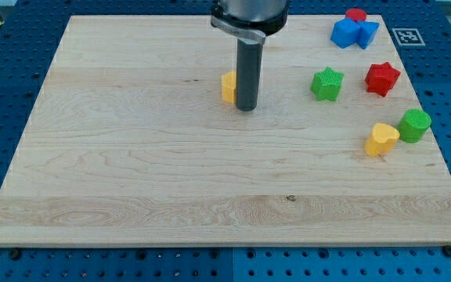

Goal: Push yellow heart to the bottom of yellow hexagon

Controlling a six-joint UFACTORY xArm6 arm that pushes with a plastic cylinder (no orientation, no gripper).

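While tip [246, 108] sits against half-hidden, probably yellow hexagon [229, 86], yellow heart [381, 139] lies well apart; careless sweep risks shoving hexagon; no hand fitted, only bare rod.

colours on the tabletop

the tabletop [131, 157] is pale wood with fine grain lines. the yellow hexagon [229, 86] and yellow heart [380, 139] share one shade. the green star [327, 84] and green round block [415, 124] match. red star [382, 78], small red block [356, 15], blue block [355, 33]. my tip [246, 107] is dark grey.
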